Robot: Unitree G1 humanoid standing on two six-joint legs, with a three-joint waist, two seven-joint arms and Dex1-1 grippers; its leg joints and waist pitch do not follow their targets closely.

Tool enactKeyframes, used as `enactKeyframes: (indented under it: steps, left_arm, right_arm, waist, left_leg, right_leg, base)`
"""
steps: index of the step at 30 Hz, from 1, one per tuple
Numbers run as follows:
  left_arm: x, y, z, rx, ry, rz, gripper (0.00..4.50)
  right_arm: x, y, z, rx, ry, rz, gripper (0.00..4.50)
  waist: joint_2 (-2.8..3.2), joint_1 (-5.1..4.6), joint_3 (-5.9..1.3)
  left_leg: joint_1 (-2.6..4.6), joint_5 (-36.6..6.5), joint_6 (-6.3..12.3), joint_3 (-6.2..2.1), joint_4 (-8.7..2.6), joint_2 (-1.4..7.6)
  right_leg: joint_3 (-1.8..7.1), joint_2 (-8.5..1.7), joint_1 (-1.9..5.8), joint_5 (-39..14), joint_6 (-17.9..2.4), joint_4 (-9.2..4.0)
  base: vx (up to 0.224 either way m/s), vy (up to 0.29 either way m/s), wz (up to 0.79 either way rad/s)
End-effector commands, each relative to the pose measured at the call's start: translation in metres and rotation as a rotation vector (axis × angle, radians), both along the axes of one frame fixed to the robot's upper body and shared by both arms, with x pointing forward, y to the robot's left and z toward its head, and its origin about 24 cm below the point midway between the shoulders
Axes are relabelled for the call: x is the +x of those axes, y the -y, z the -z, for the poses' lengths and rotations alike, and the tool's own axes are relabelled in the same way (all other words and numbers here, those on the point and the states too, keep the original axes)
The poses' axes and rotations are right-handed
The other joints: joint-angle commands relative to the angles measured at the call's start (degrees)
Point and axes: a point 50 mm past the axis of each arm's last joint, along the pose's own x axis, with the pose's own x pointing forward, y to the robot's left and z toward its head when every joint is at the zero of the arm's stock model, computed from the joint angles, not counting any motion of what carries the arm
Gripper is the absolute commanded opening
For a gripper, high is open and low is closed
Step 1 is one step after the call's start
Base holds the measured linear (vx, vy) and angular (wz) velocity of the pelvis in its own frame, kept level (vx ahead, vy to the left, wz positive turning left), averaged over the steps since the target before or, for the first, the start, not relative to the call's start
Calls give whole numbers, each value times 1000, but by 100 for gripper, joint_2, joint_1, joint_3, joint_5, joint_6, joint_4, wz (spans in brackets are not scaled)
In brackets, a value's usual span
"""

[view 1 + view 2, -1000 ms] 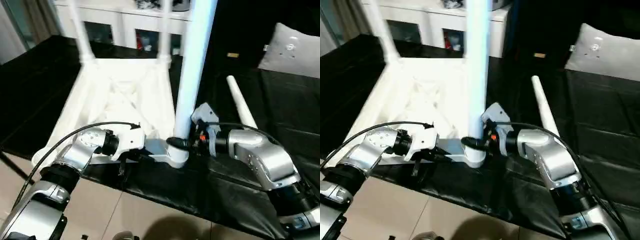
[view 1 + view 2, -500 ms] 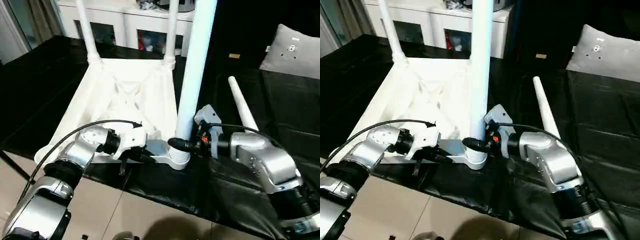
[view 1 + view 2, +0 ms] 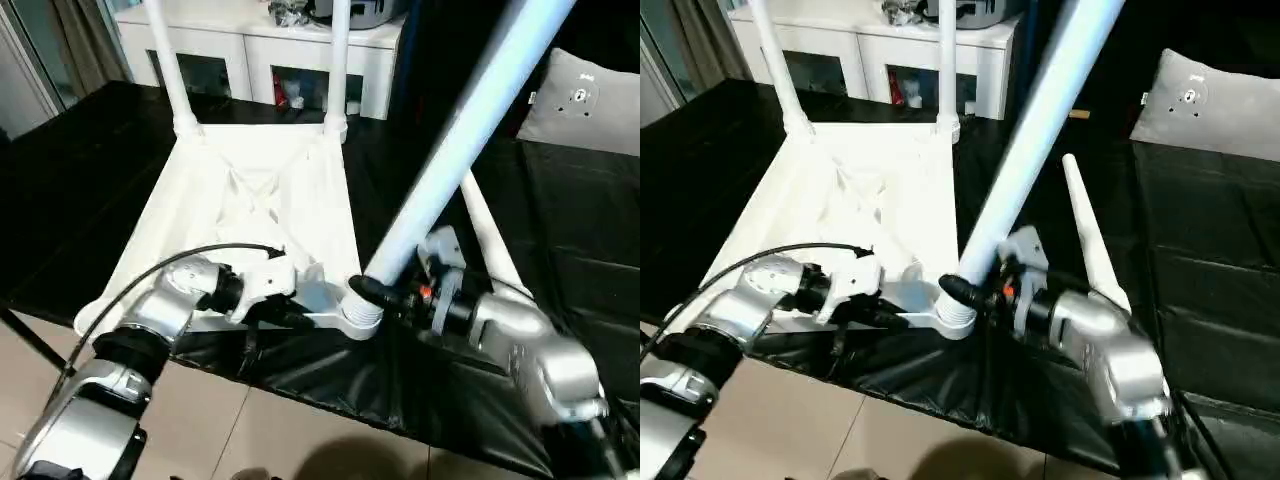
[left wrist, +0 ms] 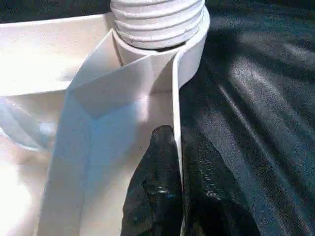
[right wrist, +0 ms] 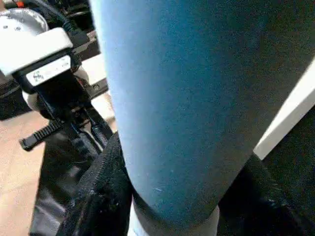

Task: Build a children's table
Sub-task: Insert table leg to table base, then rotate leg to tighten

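Item: black-covered tabletop (image 3: 80, 190), carrying all parts.

Item: children's table top (image 3: 250, 215), upside down at centre, ribbed underside upward. Two legs (image 3: 170, 65) stood fitted at its far corners, toward 11 and 12 o'clock.

Item: third leg (image 3: 455, 150), leaning steeply toward 1 o'clock, its base at the threaded near-right corner socket (image 3: 362, 315) at 5 o'clock of the top.

Item: fourth leg (image 3: 490, 235), lying loose on the cloth at 3 o'clock.

Item: right gripper (image 3: 372, 293), fingers about half spread and clamped round the leaning leg's base.

Item: left gripper (image 4: 173, 196), nearly closed, pinching the top's near rim beside the socket.

Risk: at this lean the thread would likely cross or bind, or the leg lever out; the pinched rim could slip under the sideways load.
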Motion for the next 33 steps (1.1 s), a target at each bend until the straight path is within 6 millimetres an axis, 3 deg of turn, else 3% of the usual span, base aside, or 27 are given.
enactKeyframes:
  steps: [1, 4, 10, 15, 17, 22, 23, 25, 26, 27, 28, 29, 30, 33]
  left_arm:
    - [7, -1, -9, -43, 60, -60, 0]
    - [6, -1, -8, -34, 60, -43, 0]
    - [1, 3, -9, -4, 79, 41, 0]
    - [3, 12, -15, -6, 92, 112, 0]
    - [3, 13, -16, -7, 93, 117, 0]
    - [11, 30, -24, -33, 115, 146, 0]
    - [22, 47, -36, -57, 155, 137, 0]
    - [27, 53, -40, -59, 172, 131, 0]
    - [30, 56, -42, -52, 184, 124, 0]
    - [32, 55, -43, -37, 190, 115, 0]
    - [32, 55, -43, -37, 190, 115, 0]
    - [34, 52, -44, -10, 199, 104, 0]
    - [35, 50, -44, 0, 200, 99, 0]
    - [34, 44, -42, 3, 183, 85, 0]
  right_arm:
    - [-10, 6, 21, -117, -73, -9, 189]
    - [-12, 5, 24, -165, -66, -32, 189]
    - [-15, 1, 35, -274, -90, -134, 189]
    - [-22, -1, 44, -338, -144, -268, 189]
    - [-22, -1, 45, -341, -148, -274, 189]
    - [-24, -3, 47, -332, -180, -294, 189]
    - [-27, -6, 46, -300, -203, -304, 189]
    - [-28, -8, 45, -282, -215, -304, 189]
    - [-29, -8, 43, -265, -223, -304, 189]
    - [-28, -9, 42, -254, -220, -291, 189]
    - [-28, -9, 42, -254, -220, -291, 189]
    - [-25, -9, 41, -246, -208, -256, 189]
    - [-22, -9, 41, -248, -202, -233, 189]
    - [-16, -9, 43, -256, -192, -179, 189]
  waist:
    - [9, -38, -288]
    - [7, -43, -289]
    - [23, -71, -232]
    - [18, -81, -211]
    - [9, -82, -207]
    - [23, -90, -153]
    - [62, -109, -110]
    - [31, -72, -106]
    - [39, -75, -90]
    - [239, -54, -127]
    - [239, -54, -127]
    - [126, -88, -128]
    - [113, -95, -148]
    - [108, -112, -151]
  left_leg:
    - [85, -1390, -63, -165, -482, 372]
    - [74, -1351, -49, -164, -492, 378]
    - [151, -1806, -109, -182, -550, 385]
    - [136, -1574, -21, -164, -556, 403]
    - [129, -1528, 16, -159, -554, 396]
    - [140, -1733, -10, -175, -587, 407]
    - [211, -2030, -37, -146, -588, 384]
    - [323, -2279, -96, -162, -591, 411]
    - [294, -2300, -90, -181, -617, 412]
    - [297, -2309, -143, -224, -620, 430]
    - [297, -2309, -143, -224, -620, 430]
    - [228, -2300, -162, -243, -671, 443]
    - [207, -2071, -114, -222, -659, 437]
    - [157, -1848, -49, -213, -642, 417]
  right_leg:
    - [328, -549, 216, -1762, -911, -554]
    - [325, -538, 227, -1478, -957, -532]
    - [327, -560, 215, -2153, -877, -629]
    - [342, -543, 233, -1397, -1065, -571]
    - [337, -547, 247, -1358, -1102, -569]
    - [339, -566, 228, -1808, -1018, -624]
    - [336, -521, 164, -2239, -916, -727]
    - [359, -552, 133, -2413, -956, -744]
    - [348, -571, 177, -2522, -963, -743]
    - [352, -603, 203, -2489, -971, -720]
    - [352, -603, 203, -2489, -971, -720]
    - [335, -594, 279, -2219, -1003, -709]
    - [355, -608, 276, -1911, -1062, -692]
    - [348, -636, 295, -2014, -1107, -689]
  base:
    - [0, 0, 0]
    - [0, 0, 0]
    - [0, 0, 0]
    - [0, 0, 0]
    - [0, 0, 0]
    - [0, 0, 0]
    - [0, 0, 0]
    - [0, 0, 0]
    - [0, 0, 0]
    - [0, 0, 0]
    - [0, 0, 0]
    - [0, 0, 0]
    - [0, 0, 0]
    - [0, 0, 0]
